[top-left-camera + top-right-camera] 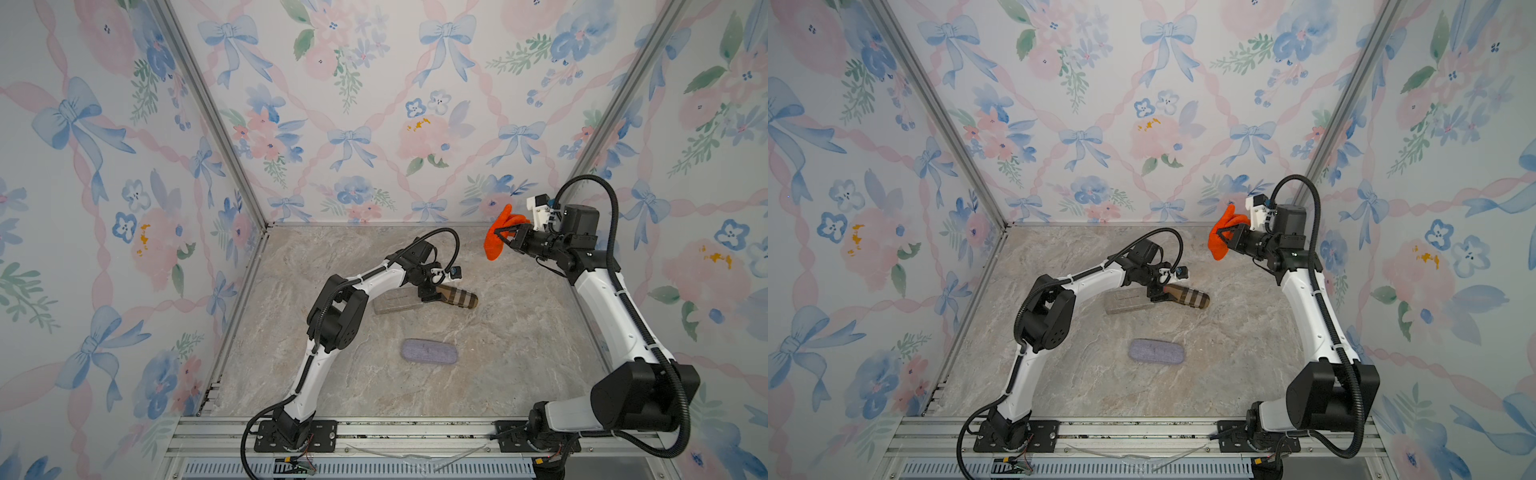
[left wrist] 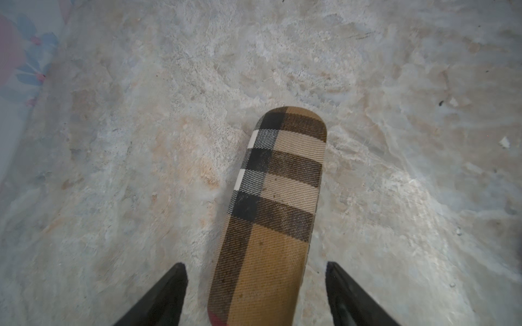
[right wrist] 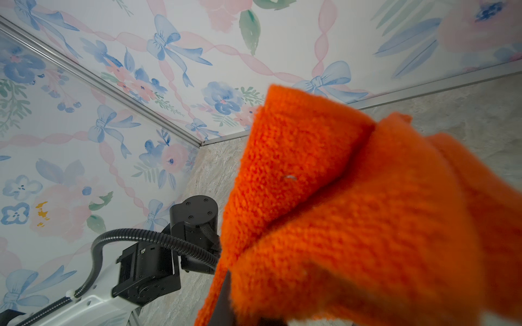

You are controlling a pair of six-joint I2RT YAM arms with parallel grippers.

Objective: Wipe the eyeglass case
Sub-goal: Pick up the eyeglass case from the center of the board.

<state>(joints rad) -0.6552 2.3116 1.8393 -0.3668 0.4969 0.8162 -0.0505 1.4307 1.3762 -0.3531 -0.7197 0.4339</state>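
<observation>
Tally on counter: three long items lie on the beige-grey marbled counter (image 1: 519, 353), one of each kind.
Plaid case: one tan, black and white checked fabric eyeglass case (image 1: 459, 297) with rounded ends. It lies flat just below the centre of the frame in both top views. In the left wrist view the plaid case (image 2: 276, 197) shows its twill weave and its rounded far end.
Clear box: one transparent rectangular plastic box (image 1: 395, 303), just left of the plaid case. Its right end is hidden under the left arm's wrist, so I cannot tell whether the two touch.
Lilac case: one grey-lilac oblong fabric case (image 1: 429, 351), alone below the centre of the frame, well apart from the other two.
Cloth: one fuzzy orange cloth (image 1: 496, 239), bunched and clear of the counter, right of centre against the back wall.
Arms: two, white and black, bolted to the aluminium rail along the lower edge of the frame.
Left end effector (image 1: 430, 293): low over the left end of the plaid case, part-way open. Its two black fingers (image 2: 169, 296) stand on either side of that end, and a strip of counter shows between each finger and the fabric. It grips nothing.
Right end effector (image 1: 500, 237): high above the counter, pointing left, clamped tight on the orange cloth. Folds of cloth hang over and below its tips. In the right wrist view the orange cloth (image 3: 339, 211) fills the lower right of the frame.
</observation>
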